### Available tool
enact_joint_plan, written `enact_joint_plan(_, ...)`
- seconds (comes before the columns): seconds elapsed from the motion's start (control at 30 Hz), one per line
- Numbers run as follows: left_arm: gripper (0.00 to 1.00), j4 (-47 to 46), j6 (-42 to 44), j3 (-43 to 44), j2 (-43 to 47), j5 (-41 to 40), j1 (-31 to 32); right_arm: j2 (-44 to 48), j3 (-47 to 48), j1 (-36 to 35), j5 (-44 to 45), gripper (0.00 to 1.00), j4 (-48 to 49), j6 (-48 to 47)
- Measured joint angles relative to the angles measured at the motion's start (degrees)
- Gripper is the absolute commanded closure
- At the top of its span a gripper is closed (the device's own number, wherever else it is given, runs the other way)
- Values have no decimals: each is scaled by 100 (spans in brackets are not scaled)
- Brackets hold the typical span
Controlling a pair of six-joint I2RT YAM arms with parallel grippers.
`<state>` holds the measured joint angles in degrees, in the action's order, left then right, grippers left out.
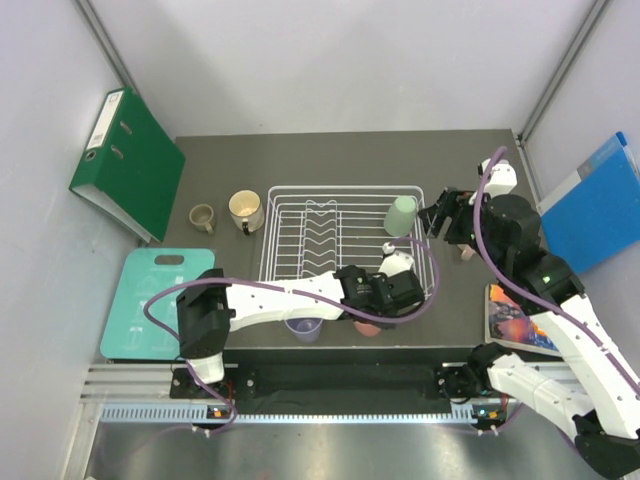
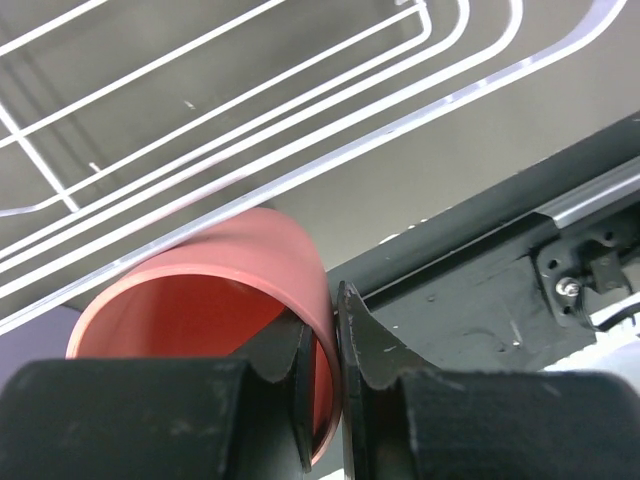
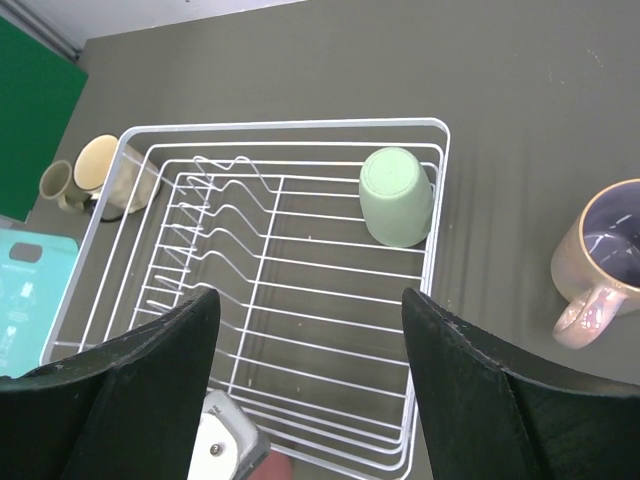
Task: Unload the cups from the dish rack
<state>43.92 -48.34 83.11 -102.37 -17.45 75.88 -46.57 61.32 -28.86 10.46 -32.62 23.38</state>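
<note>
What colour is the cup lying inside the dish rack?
The cup is mint green, clearest in the right wrist view.

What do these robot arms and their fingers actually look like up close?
The left arm and right arm are slim white tubes linked by chunky black joints. A lilac cable runs along each. The fingers are broad matte-black wedges. A small green light glows on the right arm.

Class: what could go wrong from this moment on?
The left gripper pinches the pink cup by its wall only, close to the front edge of the table; it could slip or land off the edge. The mint cup sits in a corner of the rack and may snag wires when lifted.
</note>
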Motion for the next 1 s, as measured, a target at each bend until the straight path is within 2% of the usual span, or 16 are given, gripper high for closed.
enact_joint_plan(0.3, 100, -197, -20, -44, -15, 308, -52, -35, 0, -28, 79, 27, 0, -90)
enact_joint_plan(0.63, 100, -131, -11, -50, -199, 284, 13, -35, -2, -31, 151, 27, 0, -127)
enact_joint_plan(0.87, 77, 72, 2, 22, -330, 186, 199, -31, -2, -39, 155, 27, 0, -131)
enact_joint_plan(0.9, 67, 101, 0, 39, -330, 168, 225, -31, -2, -44, 155, 27, 2, -131)
enact_joint_plan(0.97, 59, 127, -7, 90, -330, 138, 258, -31, -2, -66, 155, 26, 0, -131)
enact_joint_plan(1.0, 50, 155, -24, 131, -330, 107, 282, -31, -2, -72, 157, 26, 2, -131)
